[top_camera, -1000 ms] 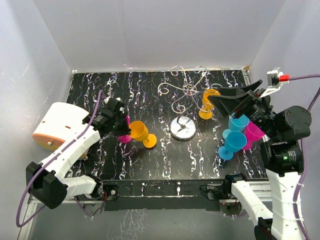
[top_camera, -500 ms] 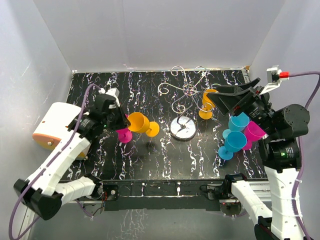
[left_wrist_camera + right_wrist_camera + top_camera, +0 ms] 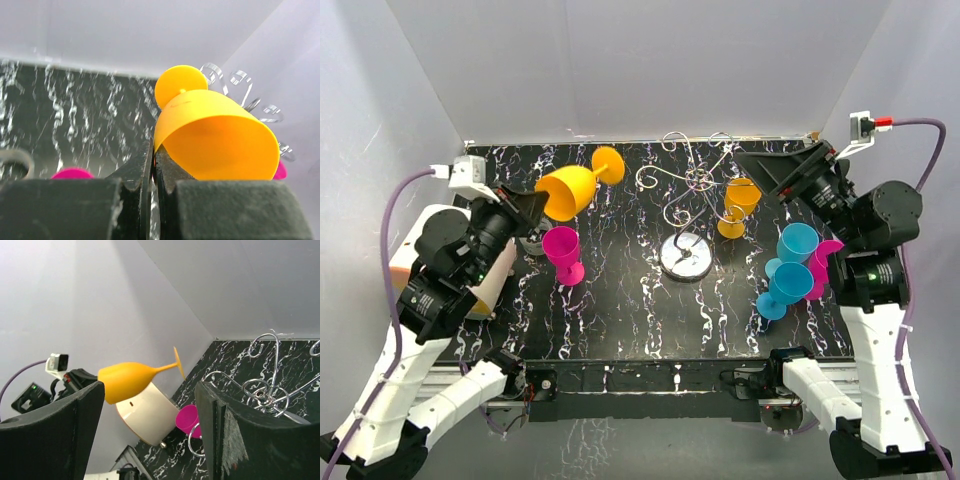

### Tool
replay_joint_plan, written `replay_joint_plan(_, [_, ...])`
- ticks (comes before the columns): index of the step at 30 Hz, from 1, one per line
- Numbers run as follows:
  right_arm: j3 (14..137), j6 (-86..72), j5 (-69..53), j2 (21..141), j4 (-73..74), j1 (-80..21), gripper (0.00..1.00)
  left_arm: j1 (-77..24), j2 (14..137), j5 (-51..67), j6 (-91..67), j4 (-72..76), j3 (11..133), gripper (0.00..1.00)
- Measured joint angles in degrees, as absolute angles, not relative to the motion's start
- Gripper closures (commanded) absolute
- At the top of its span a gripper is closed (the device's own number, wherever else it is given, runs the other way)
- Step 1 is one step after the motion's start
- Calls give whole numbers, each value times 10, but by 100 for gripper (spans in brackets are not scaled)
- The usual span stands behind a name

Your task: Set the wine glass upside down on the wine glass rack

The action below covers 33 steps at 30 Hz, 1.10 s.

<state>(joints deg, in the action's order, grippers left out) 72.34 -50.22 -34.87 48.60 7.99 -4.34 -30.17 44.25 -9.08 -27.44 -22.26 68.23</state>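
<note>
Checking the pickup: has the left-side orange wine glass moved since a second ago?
Yes. The orange wine glass rose rearward and leftward, away from the wine glass rack.

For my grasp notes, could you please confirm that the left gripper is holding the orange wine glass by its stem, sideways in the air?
Not quite. The left gripper is pinching the orange wine glass by the rim of its bowl, not by its stem; the left wrist view shows the fingers shut on the rim wall. The rest is right: the glass is sideways in the air.
</note>
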Motion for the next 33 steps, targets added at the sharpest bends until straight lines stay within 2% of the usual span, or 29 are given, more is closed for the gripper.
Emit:
replay_joint_plan(10, [727, -637, -281, 547, 46, -43, 34, -302, 463, -85, -249, 6, 679, 100])
replay_joint_plan(17, [719, -748, -248, 571, 31, -65, 31, -302, 527, -66, -263, 124, 679, 100])
replay_joint_plan(26, [815, -755, -149, 723, -5, -304, 34, -302, 557, -52, -277, 198, 670, 100])
replay_joint_plan(33, [818, -764, -31, 767, -43, -394, 35, -302, 556, -41, -281, 250, 652, 100])
